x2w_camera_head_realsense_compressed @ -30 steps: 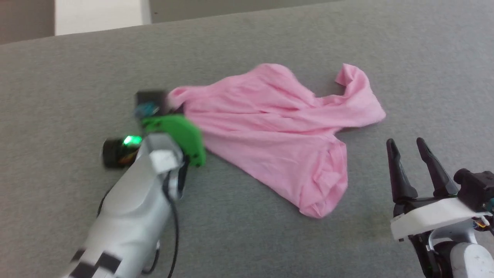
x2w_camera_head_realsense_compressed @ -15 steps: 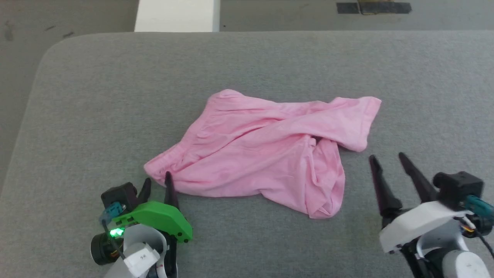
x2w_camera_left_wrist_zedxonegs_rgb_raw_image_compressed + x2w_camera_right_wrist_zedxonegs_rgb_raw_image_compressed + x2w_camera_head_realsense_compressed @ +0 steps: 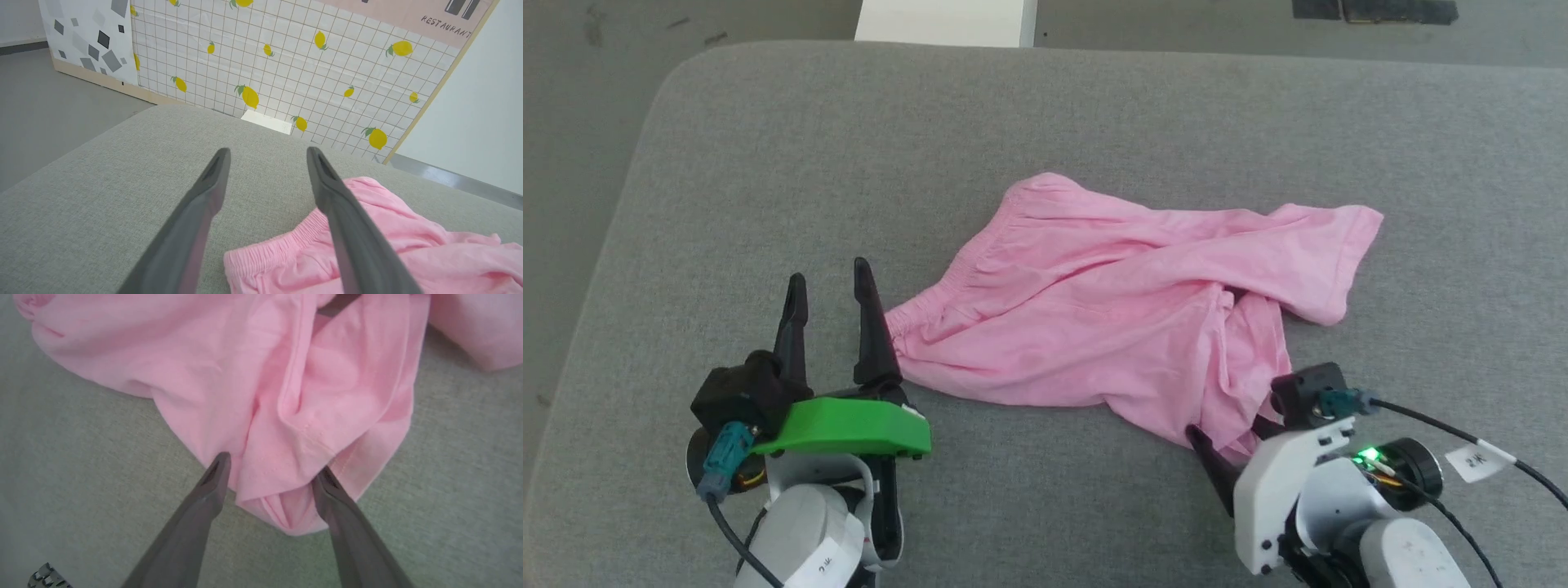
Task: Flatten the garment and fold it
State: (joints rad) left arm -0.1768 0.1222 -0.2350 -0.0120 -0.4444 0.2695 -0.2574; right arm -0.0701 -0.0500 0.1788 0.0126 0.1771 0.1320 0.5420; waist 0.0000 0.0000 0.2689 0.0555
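The garment (image 3: 1111, 318) is lying crumpled on the grey cushion (image 3: 768, 163). The left gripper (image 3: 828, 273) is raised, open and empty just beside the waistband corner. The right gripper (image 3: 273, 464) is straddling the near hem fold, jaws spread wide and seemingly touching the cloth.

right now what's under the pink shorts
Grey cushion shows all round the shorts, so they lie on it. Their own layers overlap at the bunched leg between the fingers of the open right pincer. Anything beneath the cloth itself is covered.
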